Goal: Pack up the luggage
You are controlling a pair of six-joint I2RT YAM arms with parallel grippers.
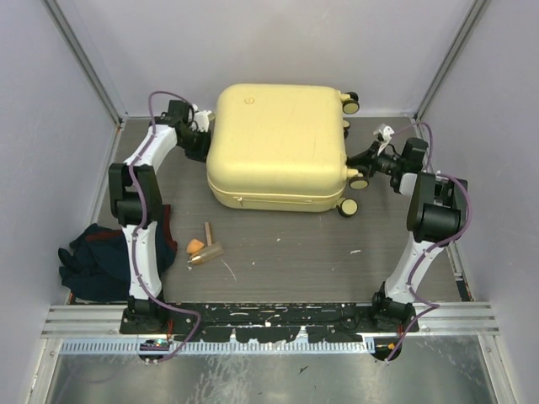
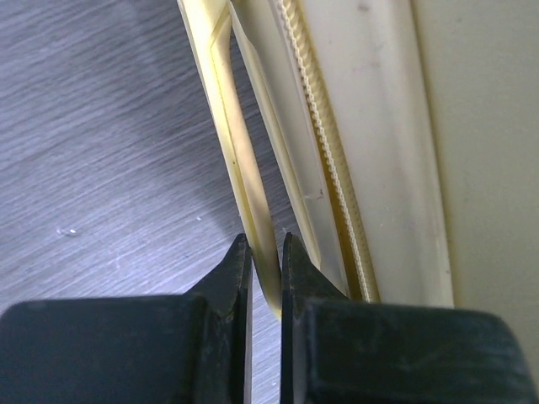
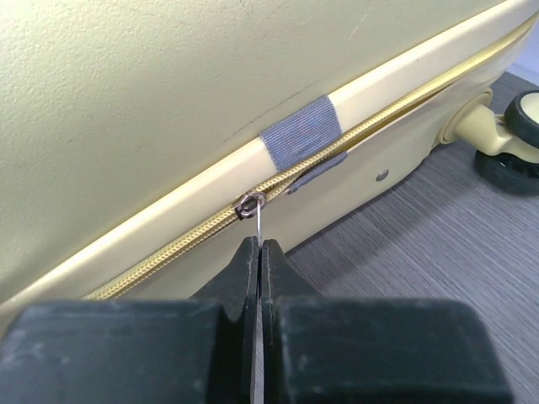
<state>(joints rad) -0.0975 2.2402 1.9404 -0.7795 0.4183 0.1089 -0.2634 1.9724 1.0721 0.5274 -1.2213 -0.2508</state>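
Right claw (image 3: 258, 244) at closed pale-yellow luggage (image 1: 278, 143)

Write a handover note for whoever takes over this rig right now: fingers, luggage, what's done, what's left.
Left gripper: fingers shut on a thin pale-yellow strip at the luggage's left side.
Right gripper: fingers shut on the zip pull, on the wheel side.
Luggage: flat on the table, lid down.
Done: lid closed.
Left: zipping, though I cannot tell how far it has run. Dark clothes and wooden pieces lie outside, by the left arm.
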